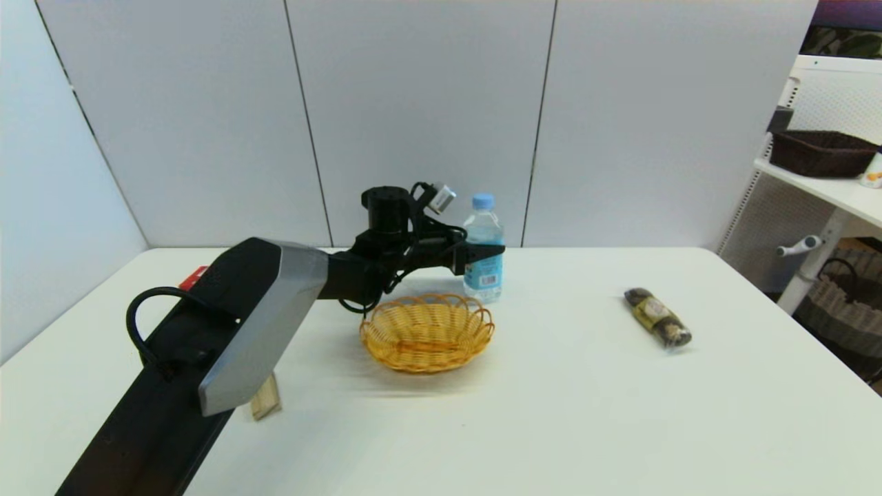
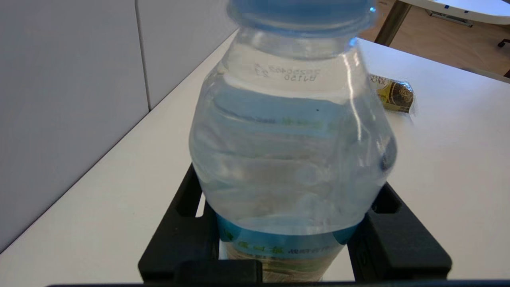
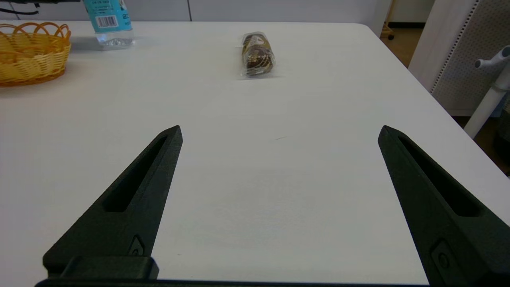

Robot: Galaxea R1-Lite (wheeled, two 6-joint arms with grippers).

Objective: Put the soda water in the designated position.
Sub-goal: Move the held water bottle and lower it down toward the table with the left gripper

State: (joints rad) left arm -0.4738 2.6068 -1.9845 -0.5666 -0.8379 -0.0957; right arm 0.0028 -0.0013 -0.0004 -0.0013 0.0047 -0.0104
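Observation:
The soda water (image 1: 484, 275) is a small clear bottle with a light blue cap and a blue barcode label. It stands upright just behind the right side of the wicker basket (image 1: 386, 344). My left gripper (image 1: 484, 252) reaches in from the left and is shut on the bottle's middle. In the left wrist view the soda water (image 2: 291, 151) fills the picture, with a black finger (image 2: 179, 235) pressed on each side of its label. The right gripper (image 3: 279, 129) hovers open over bare table near the front right, outside the head view, with the soda water (image 3: 107, 18) far off.
A wrapped chocolate pack (image 1: 658, 317) lies on the table to the right, also the chocolate pack (image 3: 257, 54) ahead of the right gripper. A small wooden block (image 1: 265, 399) sits under my left arm. A white shelf with a dark basket (image 1: 820, 151) stands beyond the table's right edge.

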